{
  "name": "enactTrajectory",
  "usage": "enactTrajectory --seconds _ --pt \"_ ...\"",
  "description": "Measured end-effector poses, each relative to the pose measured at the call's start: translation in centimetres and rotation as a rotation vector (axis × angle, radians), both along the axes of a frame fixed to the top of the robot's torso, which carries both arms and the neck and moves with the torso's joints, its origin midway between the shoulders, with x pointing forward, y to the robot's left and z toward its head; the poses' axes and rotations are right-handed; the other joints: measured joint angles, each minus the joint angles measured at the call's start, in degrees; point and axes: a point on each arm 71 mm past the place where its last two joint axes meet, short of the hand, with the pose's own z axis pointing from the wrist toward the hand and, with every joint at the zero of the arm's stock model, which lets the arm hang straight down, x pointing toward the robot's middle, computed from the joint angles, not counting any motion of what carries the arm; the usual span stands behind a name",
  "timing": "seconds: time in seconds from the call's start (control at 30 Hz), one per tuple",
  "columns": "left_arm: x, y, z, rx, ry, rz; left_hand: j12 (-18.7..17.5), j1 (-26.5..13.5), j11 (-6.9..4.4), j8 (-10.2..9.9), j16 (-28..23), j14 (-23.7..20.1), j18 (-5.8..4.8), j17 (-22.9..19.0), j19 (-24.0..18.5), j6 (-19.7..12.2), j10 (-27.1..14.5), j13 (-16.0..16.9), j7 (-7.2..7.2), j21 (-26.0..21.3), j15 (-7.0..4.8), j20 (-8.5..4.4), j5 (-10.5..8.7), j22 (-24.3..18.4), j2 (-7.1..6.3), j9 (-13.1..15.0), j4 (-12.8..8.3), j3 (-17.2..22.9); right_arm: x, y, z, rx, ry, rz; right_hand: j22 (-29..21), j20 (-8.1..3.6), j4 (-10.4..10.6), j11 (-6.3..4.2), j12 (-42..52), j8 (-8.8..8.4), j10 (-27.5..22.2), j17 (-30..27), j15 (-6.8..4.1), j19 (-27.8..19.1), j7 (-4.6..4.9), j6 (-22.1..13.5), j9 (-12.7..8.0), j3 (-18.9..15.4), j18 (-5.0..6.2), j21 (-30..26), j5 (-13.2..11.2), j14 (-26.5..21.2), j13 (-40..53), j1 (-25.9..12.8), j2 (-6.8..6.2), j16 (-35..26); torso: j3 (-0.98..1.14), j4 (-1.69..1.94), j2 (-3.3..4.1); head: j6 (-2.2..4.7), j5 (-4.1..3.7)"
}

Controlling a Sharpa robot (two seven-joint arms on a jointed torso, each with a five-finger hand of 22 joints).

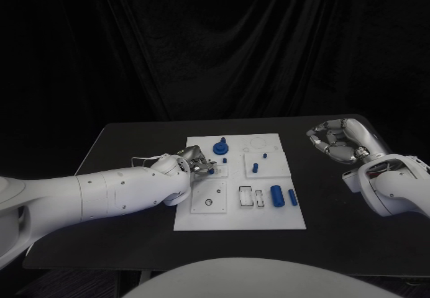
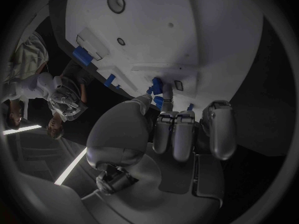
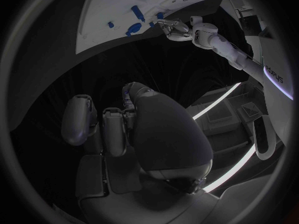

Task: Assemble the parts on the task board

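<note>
The white task board point(image 1: 235, 218) lies mid-table. My left hand point(image 1: 192, 161) hovers over the board's left edge, and in the left wrist view its thumb and fingers point(image 2: 173, 129) pinch a small blue part point(image 2: 158, 93) just above the board point(image 2: 187, 30). A round blue knob point(image 1: 220, 148), a short blue peg point(image 1: 255, 166) and a blue cylinder point(image 1: 277, 195) sit on the board. My right hand point(image 1: 336, 141) hangs off the board's right side. Its fingers point(image 3: 106, 127) are curled in on nothing.
Rectangular slots point(image 1: 245, 195) and a round hole point(image 1: 209, 202) mark the board's near half. A thin blue bar point(image 1: 292, 197) lies beside the cylinder. Bare black table point(image 1: 134, 139) surrounds the board. The right wrist view shows my left hand point(image 3: 177, 29) at the board point(image 3: 106, 10).
</note>
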Motion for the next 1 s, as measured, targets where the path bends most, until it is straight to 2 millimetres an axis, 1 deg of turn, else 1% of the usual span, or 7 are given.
enactTrajectory --seconds 0.13,0.2,0.43,0.6,0.83,0.97,1.0 --pt "0.03 -0.04 0.05 -0.006 -0.008 -0.006 0.0 0.9 0.0 0.6 0.0 0.0 0.0 0.0 0.0 0.0 0.0 0.0 0.0 0.0 0.0 0.0 1.87 0.0 0.81 0.6 -0.1 -0.1 0.0 0.0 0.0 0.0 0.0 0.0 0.0 0.0 0.0 0.0 0.0 0.0 0.0 0.0 0.0 0.0 0.0 0.0 0.0 0.0 0.0 0.0 0.0 0.0 0.0 0.0 0.0 0.0 0.0 0.0 0.0 0.0 -0.03" --pt "0.05 -0.05 0.07 -0.009 -0.012 -0.009 0.0 1.9 0.0 1.1 0.0 0.0 0.0 0.0 0.0 0.0 0.0 0.0 0.0 0.0 0.0 0.0 2.9 0.0 0.76 0.9 -0.4 -0.4 0.0 -0.01 0.0 0.0 0.0 0.0 0.0 0.0 0.0 0.0 0.0 0.0 0.0 0.0 0.0 0.0 0.0 0.0 0.0 0.0 0.0 0.0 0.0 0.0 0.0 0.0 0.0 0.0 0.0 0.01 -0.01 0.0 -0.07" --pt "0.11 -0.16 0.15 -0.018 -0.025 -0.019 0.0 3.8 0.0 2.3 0.0 0.0 0.0 0.0 0.0 -0.2 0.0 0.0 -0.22 0.0 0.0 0.0 4.05 0.0 0.52 2.1 -1.0 -0.9 0.0 -0.03 0.0 0.0 0.0 -0.001 0.0 0.0 0.0 0.0 0.0 0.0 0.0 0.0 0.0 0.0 0.0 0.0 0.0 0.0 0.0 0.0 0.0 0.0 0.0 0.0 0.0 0.0 0.0 0.01 -0.02 0.0 -0.25" --pt "0.14 -0.17 0.2 -0.023 -0.033 -0.023 0.0 3.9 0.0 2.4 0.0 0.0 0.0 0.0 0.0 -0.2 0.0 0.0 -0.22 0.0 0.0 0.0 4.14 0.0 0.52 2.3 -1.4 -0.9 -0.01 -0.03 0.0 0.0 0.0 -0.001 0.0 0.0 0.0 0.0 0.0 0.0 0.0 0.0 0.0 0.0 0.0 0.0 0.0 0.0 0.0 0.0 0.0 0.0 0.0 0.0 0.0 0.0 0.0 0.01 -0.02 0.0 -0.3" --pt "0.13 -0.1 0.21 -0.023 -0.034 -0.021 0.0 3.9 0.0 2.9 0.0 0.0 0.0 0.0 0.0 -0.2 0.0 0.0 -0.22 0.0 0.0 0.0 4.14 0.0 0.52 2.7 -1.1 -1.2 -0.04 -0.06 0.01 0.0 0.0 -0.001 0.0 0.0 0.0 0.0 0.0 0.0 0.0 0.0 0.0 0.0 0.0 0.0 0.0 0.0 0.0 0.0 0.0 0.0 0.0 0.0 0.0 0.0 0.0 0.01 0.01 0.0 -0.34" --pt "-0.09 0.13 0.35 -0.029 -0.04 -0.014 0.0 3.5 0.0 4.8 0.0 0.0 0.0 0.0 0.0 -0.4 0.0 0.0 -0.42 0.0 0.0 0.0 3.47 0.0 0.14 4.5 0.1 -2.7 -0.07 -0.13 0.03 0.0 0.0 -0.002 0.0 0.0 0.0 0.0 0.0 0.0 0.0 0.0 0.0 0.0 0.0 0.0 -0.1 0.0 0.0 0.0 0.0 0.0 0.0 0.0 0.0 0.0 0.0 0.01 0.01 0.0 -0.45" --pt "-0.22 0.26 0.43 -0.033 -0.043 -0.011 0.0 3.4 -0.12 5.9 0.0 -0.1 0.0 0.0 0.0 -0.8 -0.1 0.0 -0.74 0.3 -0.17 -0.03 3.0 0.0 0.01 5.9 0.2 -3.4 -0.08 -0.16 0.03 0.0 0.0 -0.003 0.0 0.0 0.0 0.0 0.0 0.0 0.0 0.0 0.0 0.0 0.0 0.0 -0.1 0.0 0.0 0.0 0.0 0.0 0.0 0.0 0.0 0.0 0.0 0.01 0.01 0.0 -0.52"
